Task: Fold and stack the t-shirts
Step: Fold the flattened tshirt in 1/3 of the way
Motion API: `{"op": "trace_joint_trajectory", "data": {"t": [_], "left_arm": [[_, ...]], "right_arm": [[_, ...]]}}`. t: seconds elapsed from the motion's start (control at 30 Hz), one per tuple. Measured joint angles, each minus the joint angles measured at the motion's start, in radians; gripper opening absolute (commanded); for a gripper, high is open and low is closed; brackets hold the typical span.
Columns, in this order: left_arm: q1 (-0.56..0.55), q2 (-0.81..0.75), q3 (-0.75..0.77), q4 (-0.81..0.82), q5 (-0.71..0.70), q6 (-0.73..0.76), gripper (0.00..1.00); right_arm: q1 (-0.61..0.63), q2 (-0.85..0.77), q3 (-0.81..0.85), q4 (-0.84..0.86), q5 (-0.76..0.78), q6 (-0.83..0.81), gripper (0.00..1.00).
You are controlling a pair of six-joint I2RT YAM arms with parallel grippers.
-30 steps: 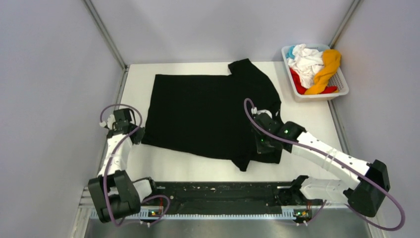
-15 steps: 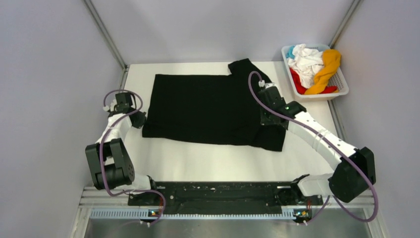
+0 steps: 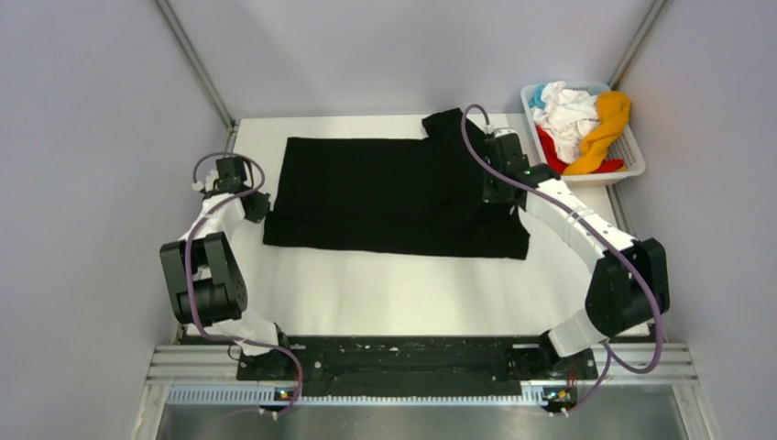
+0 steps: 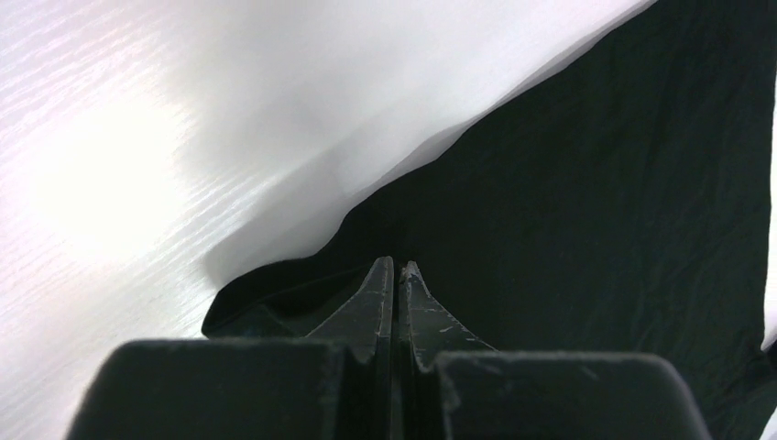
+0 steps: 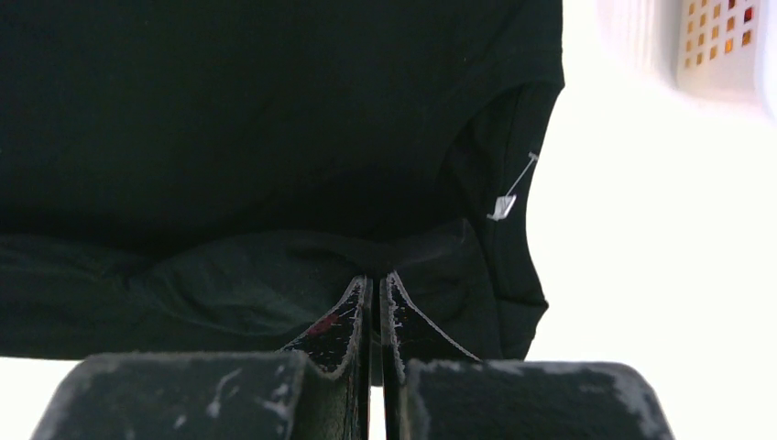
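Observation:
The black t-shirt [image 3: 385, 192] lies across the middle of the white table [image 3: 394, 293], its near part folded back over itself. My left gripper [image 3: 259, 206] is shut on its left edge, where a small fold bunches beside the jaws [image 4: 396, 266]. My right gripper [image 3: 499, 192] is shut on bunched black cloth at the shirt's right side [image 5: 376, 280], near the collar with a small white tag [image 5: 502, 206]. The white [image 3: 568, 110], orange-yellow [image 3: 607, 126], red [image 3: 552, 151] and light blue [image 3: 539, 94] t-shirts lie crumpled in the basket.
The white slatted basket [image 3: 596, 179] stands at the back right corner, just right of my right arm; its wall shows in the right wrist view [image 5: 724, 46]. Grey walls close in the table on the left, back and right.
Both grippers have moved away from the near edge towards the back, carrying the shirt's near hem with them. The near part of the black shirt now lies folded back and the shirt looks narrower.

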Motion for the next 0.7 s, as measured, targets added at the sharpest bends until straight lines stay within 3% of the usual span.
{"op": "trace_joint_trajectory", "data": {"t": [0.37,0.47,0.57,0.63,0.7], "left_arm": [[-0.016,0.165,0.148,0.008,-0.018,-0.003,0.01],[-0.018,0.224,0.191,0.004,-0.019,-0.001,0.29],[-0.018,0.276,0.237,-0.018,-0.023,0.013,0.65],[-0.018,0.306,0.288,-0.054,-0.029,0.017,0.92],[-0.018,0.314,0.340,-0.090,-0.036,0.023,0.99]], "right_arm": [[-0.072,0.188,0.117,0.064,-0.051,-0.048,0.00],[-0.073,0.263,0.170,0.072,-0.070,-0.059,0.05],[-0.074,0.358,0.248,0.074,-0.071,-0.065,0.08],[-0.076,0.441,0.329,0.062,-0.057,-0.066,0.33],[-0.078,0.555,0.464,0.023,-0.033,-0.070,0.57]]}}
